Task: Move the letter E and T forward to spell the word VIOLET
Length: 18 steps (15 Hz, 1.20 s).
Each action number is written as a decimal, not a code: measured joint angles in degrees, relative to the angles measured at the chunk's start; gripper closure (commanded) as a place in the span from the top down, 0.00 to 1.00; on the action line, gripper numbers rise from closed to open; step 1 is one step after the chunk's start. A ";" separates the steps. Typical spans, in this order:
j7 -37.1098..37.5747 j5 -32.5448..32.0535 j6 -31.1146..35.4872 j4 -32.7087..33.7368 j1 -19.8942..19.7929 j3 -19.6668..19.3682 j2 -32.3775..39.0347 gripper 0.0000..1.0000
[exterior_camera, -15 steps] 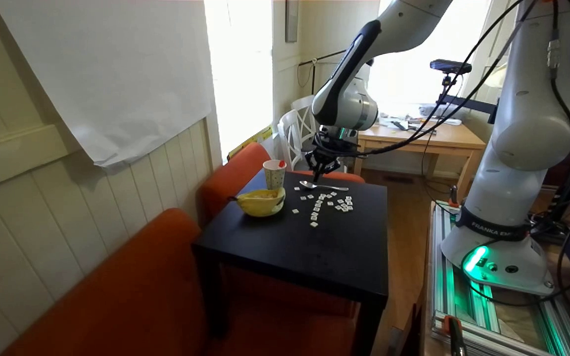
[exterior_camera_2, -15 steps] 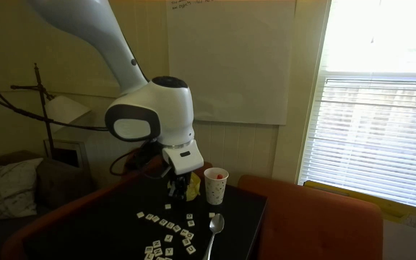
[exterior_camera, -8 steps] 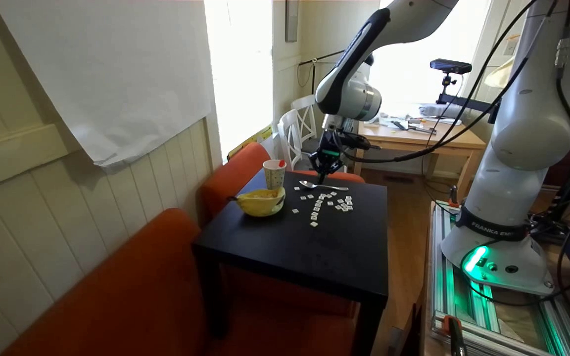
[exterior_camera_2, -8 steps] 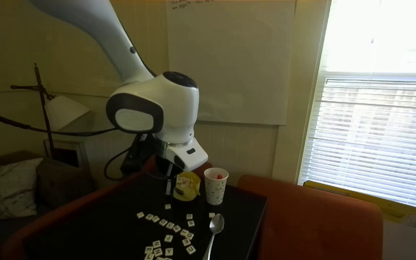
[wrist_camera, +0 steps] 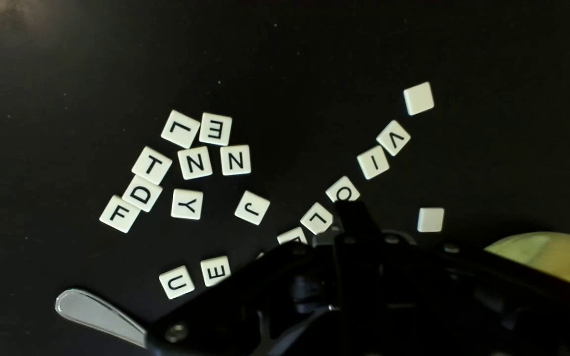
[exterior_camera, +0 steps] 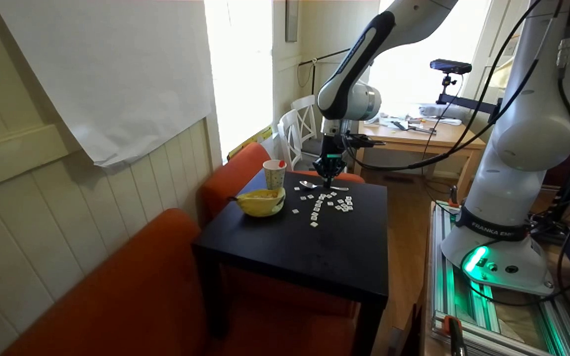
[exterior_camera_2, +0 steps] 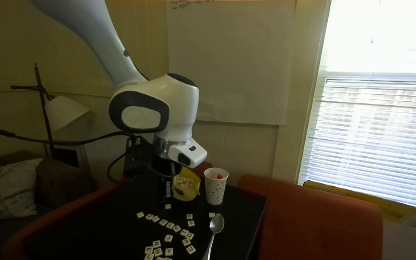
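Note:
White letter tiles lie in a slanting row on the black table. In the wrist view the V (wrist_camera: pixel 393 137), I (wrist_camera: pixel 373 162), O (wrist_camera: pixel 343 189) and L (wrist_camera: pixel 316 218) show. The row's E (wrist_camera: pixel 292 235) is partly covered by my gripper (wrist_camera: pixel 352 205), and the T is almost wholly hidden there. In an exterior view the row's E (exterior_camera_2: pixel 177 228) and T (exterior_camera_2: pixel 184 233) show, T slightly lower than E. My gripper also shows in an exterior view (exterior_camera: pixel 327 183), pointing down above the table. Its fingertips are together, with nothing seen between them.
Loose tiles lie around the row, among them a J (wrist_camera: pixel 252 207) and a second E (wrist_camera: pixel 215 270). A spoon (exterior_camera_2: pixel 216 225), a paper cup (exterior_camera_2: pixel 215 187) and a yellow bowl (exterior_camera: pixel 260 203) stand or lie on the table (exterior_camera: pixel 309 257). Orange chairs (exterior_camera: pixel 166 267) surround it.
My gripper has turned from a tilt to nearly straight down. Its tip has moved slightly right and down in an exterior view. The tiles have not visibly moved.

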 measured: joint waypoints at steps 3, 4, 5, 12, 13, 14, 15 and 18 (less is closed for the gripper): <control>-0.01 0.00 0.00 0.00 0.00 -0.11 0.00 0.03; -0.01 0.00 0.63 0.01 0.02 -0.12 0.03 0.03; -0.21 0.00 1.53 0.06 0.09 -0.12 0.16 0.03; -1.37 -5.35 6.02 1.67 1.52 -0.15 4.52 0.03; -1.34 -6.65 6.63 1.88 1.57 -0.20 5.33 0.03; -1.31 -7.79 7.32 2.12 1.58 -0.28 6.12 0.03; -1.30 -8.87 8.04 2.32 1.61 -0.40 6.92 0.03; -1.30 -11.58 8.78 3.20 1.69 -0.89 9.21 0.03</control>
